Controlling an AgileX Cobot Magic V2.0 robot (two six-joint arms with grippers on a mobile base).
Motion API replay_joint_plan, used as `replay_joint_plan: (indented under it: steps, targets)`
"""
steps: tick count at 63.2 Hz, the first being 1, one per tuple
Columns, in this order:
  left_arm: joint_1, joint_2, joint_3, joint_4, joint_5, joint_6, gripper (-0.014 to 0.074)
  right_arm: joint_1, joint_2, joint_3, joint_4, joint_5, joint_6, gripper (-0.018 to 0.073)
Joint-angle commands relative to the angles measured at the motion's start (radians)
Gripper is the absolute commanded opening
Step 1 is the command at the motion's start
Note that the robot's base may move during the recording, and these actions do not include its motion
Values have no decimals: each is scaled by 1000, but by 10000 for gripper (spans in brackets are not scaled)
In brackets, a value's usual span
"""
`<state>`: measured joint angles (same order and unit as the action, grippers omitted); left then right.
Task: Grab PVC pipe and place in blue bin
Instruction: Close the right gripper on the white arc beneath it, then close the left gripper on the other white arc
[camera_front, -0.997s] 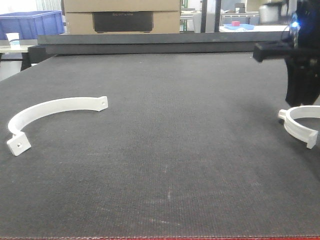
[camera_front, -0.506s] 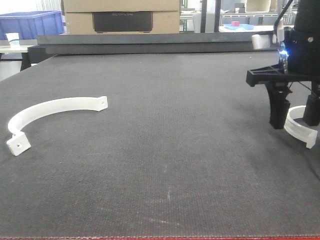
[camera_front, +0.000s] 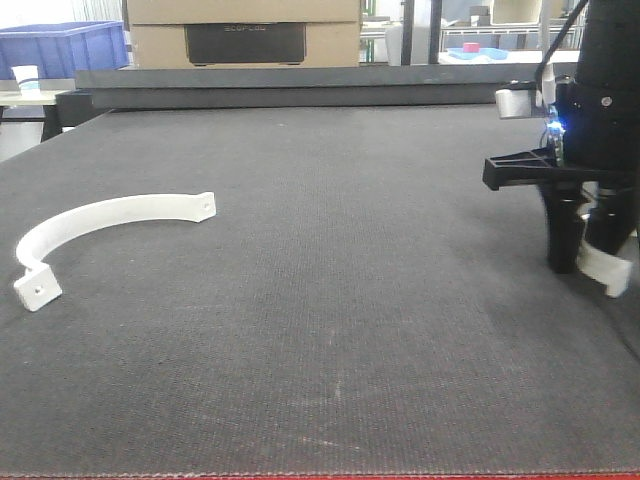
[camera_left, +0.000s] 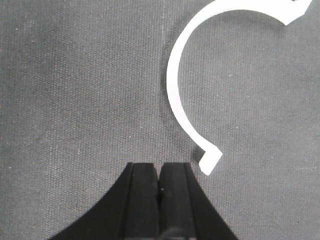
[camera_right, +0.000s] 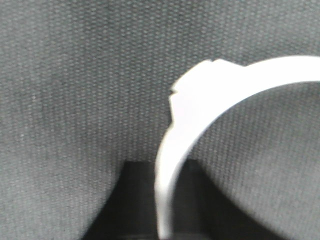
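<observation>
— Item: right gripper (camera_front: 588, 262)?
— Low over the mat (camera_front: 320, 300), jaws set either side of the right PVC clamp (camera_front: 606, 270). Whether they pinch it: cannot tell.
— Item: left gripper (camera_left: 160, 175)?
— Jaws pressed together, holding nothing, well away from the left PVC clamp (camera_left: 172, 85), which lies flat on the mat.

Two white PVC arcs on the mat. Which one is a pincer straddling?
The right-hand arc: the right pincer stands over it, fingers either side. The left arc lies ungripped on the mat.
</observation>
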<state>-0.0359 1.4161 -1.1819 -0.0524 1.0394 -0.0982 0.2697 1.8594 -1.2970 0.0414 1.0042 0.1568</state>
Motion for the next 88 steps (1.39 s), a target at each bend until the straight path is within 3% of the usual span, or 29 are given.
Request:
replay_joint_plan:
  steps: [1,22,37,48,55,59,73,77,88]
  targets:
    - [3,-1,-8,-14,6,1,-111,-1,-5,-6,-12,10,2,-165]
    - [-9,56,-102,-8,104,-52,-111,-1,-112,-7,-14,61,2,-160]
    - [-69,196,-181,9,101,-63,-111,-1,-184,-7,-15,63,2,-160]
    - [-79,279,-196,12,69,-63,-111,-1,-184,-7,-17,66,2,-160]
    - [-79,312,-196,73,51,-94,-103,-1,-184,-7,-17,74,2,-160]
    - [-79,322,-196,84,29,-97,-48,-1,-184,-7,-17,74,2,-160]
    - [-86,366,-196,30,-12,-97,367,-1,-184,-7,-20,70,2,-160]
    - [-88,386,-196,30,-19,-97,392,-1,-184,-7,-20,70,2,-160]
    - [-88,452,-196,58,-26,-95,353,-1,-184,-7,-20,70,2,-160]
